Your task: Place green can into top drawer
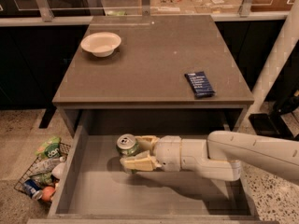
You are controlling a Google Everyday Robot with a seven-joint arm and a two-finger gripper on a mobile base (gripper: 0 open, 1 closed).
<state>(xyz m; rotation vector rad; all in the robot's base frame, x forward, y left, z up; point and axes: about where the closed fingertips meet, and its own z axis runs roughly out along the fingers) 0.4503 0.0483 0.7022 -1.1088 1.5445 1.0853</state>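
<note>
The green can (127,145), with its silver top and pull tab facing up, is held upright between my gripper's pale fingers (140,163). My gripper (135,152) reaches in from the right on a white arm and is shut on the can. It holds the can over the left-middle of the open top drawer (93,195), a wide shallow grey drawer pulled out below the grey-brown table (149,64). The can's lower part is hidden by the fingers, so I cannot tell whether it touches the drawer floor.
A white bowl (101,43) sits at the table's back left. A dark blue packet (199,84) lies near its front right. A wire basket (39,174) of litter, including a blue can (32,188), stands on the floor left of the drawer. A white post (275,64) rises at right.
</note>
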